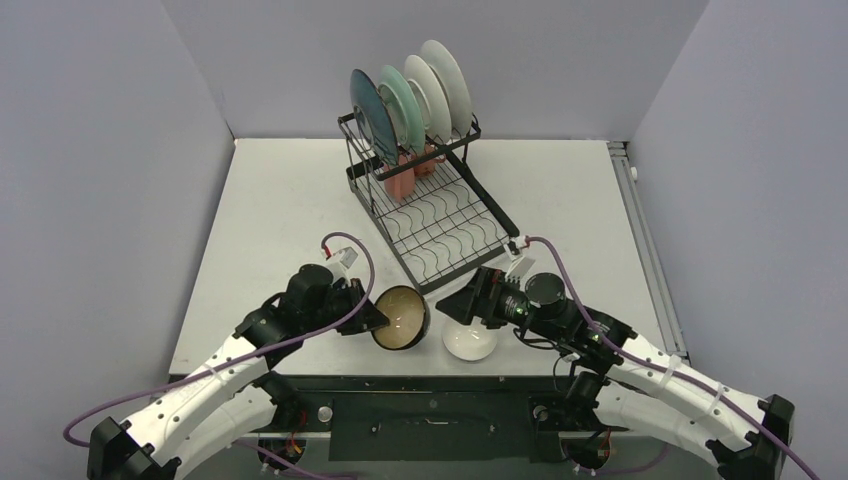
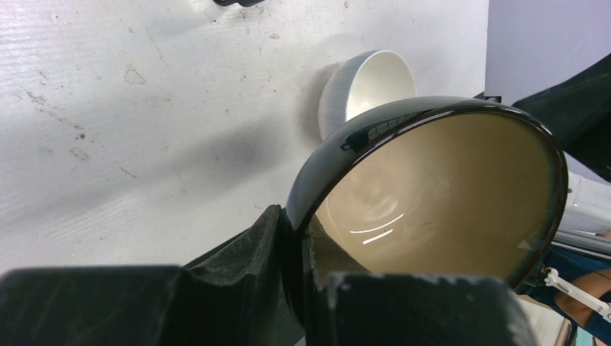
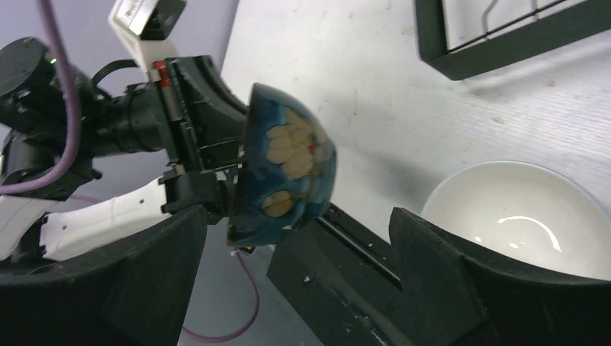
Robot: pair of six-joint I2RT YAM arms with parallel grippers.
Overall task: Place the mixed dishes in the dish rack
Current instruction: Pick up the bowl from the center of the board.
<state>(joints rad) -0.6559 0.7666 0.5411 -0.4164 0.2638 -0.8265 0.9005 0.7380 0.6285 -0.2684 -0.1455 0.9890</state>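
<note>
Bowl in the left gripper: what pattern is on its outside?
The bowl is dark blue outside with cream flowers; right wrist view shows it best.

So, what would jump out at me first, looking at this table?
Probably the dark blue bowl tipped on its side at the front of the table, its rim pinched in the left pincer. Right beside it, a small white bowl sits upright near the open right pincer. Farther back, a row of plates stands on edge in the black dish rack.
</note>
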